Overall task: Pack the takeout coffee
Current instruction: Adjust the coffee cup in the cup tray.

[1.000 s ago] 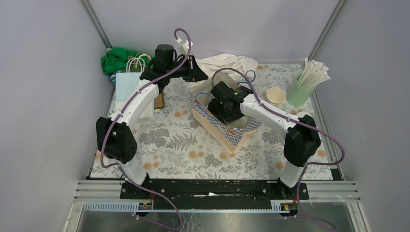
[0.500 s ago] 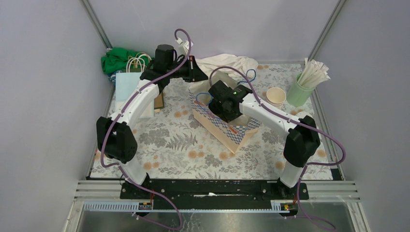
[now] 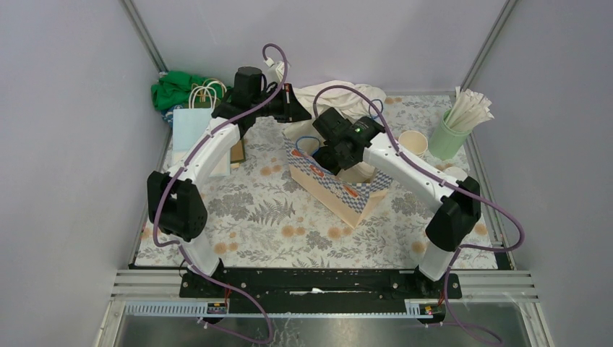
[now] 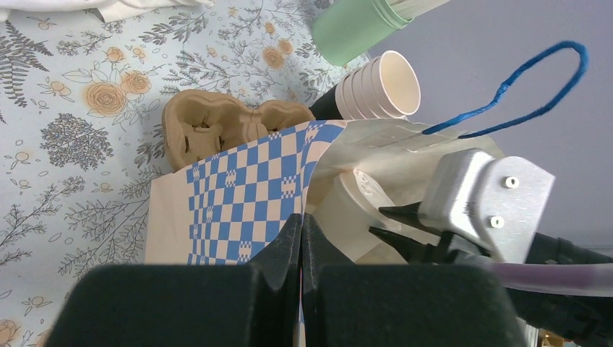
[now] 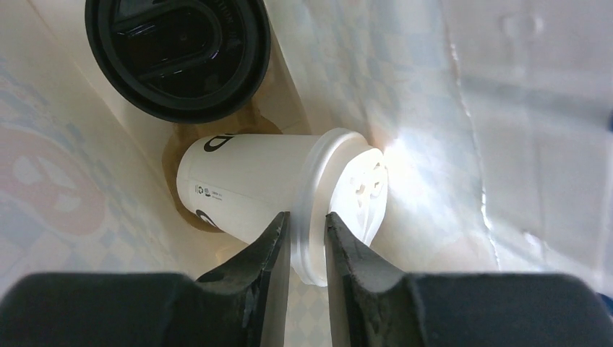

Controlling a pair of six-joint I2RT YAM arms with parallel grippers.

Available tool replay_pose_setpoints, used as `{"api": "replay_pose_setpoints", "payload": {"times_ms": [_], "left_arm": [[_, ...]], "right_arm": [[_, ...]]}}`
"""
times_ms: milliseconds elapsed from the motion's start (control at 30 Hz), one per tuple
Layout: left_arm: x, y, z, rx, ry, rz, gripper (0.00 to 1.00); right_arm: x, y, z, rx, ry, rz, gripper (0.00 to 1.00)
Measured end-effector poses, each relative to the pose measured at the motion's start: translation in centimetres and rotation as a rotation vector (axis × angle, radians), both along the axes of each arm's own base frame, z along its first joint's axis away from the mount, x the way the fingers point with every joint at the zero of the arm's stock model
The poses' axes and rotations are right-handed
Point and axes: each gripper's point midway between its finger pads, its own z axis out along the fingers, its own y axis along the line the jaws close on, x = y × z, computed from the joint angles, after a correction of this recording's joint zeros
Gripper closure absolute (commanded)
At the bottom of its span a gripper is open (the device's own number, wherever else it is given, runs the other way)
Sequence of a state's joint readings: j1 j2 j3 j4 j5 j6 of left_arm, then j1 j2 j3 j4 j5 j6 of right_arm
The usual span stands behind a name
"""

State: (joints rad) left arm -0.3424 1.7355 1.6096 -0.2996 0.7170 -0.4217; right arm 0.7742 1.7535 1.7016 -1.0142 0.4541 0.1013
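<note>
You are mid-placement: the step in hand looks like setting coffee down inside the checkered paper bag (image 4: 246,188) that stands on the table (image 3: 253,210). Your left gripper (image 4: 301,224) is pressed together on the bag's upper edge, holding the mouth wide. Your right gripper (image 5: 307,224) is down inside the bag, its fingers pinching the rim of the white lid on the lidded cup (image 5: 246,181).

That cup lies tipped on its side near the bottom of the bag, lid towards the bag wall. Just beside it is a black-lidded cup (image 5: 177,54), which faces the camera lid-on and so seems upright.

Next, you will probably want to swing the lidded cup upright before you let go. A grip on the lid rim alone could pop the lid, so turn slowly and keep the base against the bag floor. Keep the left hold until the right arm is out. The stack of empty cups (image 4: 379,87) sits outside the bag.
</note>
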Motion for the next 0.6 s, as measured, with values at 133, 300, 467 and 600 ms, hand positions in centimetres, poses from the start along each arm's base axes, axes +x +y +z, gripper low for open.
{"api": "replay_pose_setpoints", "payload": {"times_ms": [133,300,467,600], "left_arm": [[0.1,0.1,-0.1,0.004,0.002,0.008,1.00],[0.6,0.0,0.0,0.009,0.001,0.017,1.00],[1.3,0.1,0.0,0.020,0.006,0.038,1.00],[1.6,0.1,-0.1,0.026,0.016,0.049,1.00]], "right_arm": [[0.0,-0.2,0.9,-0.002,-0.017,0.003,0.72],[0.3,-0.5,1.8,-0.018,-0.038,0.009,0.72],[0.7,-0.7,2.4,-0.033,-0.059,0.014,0.73],[0.7,-1.0,2.4,-0.053,-0.062,0.020,0.75]]}}
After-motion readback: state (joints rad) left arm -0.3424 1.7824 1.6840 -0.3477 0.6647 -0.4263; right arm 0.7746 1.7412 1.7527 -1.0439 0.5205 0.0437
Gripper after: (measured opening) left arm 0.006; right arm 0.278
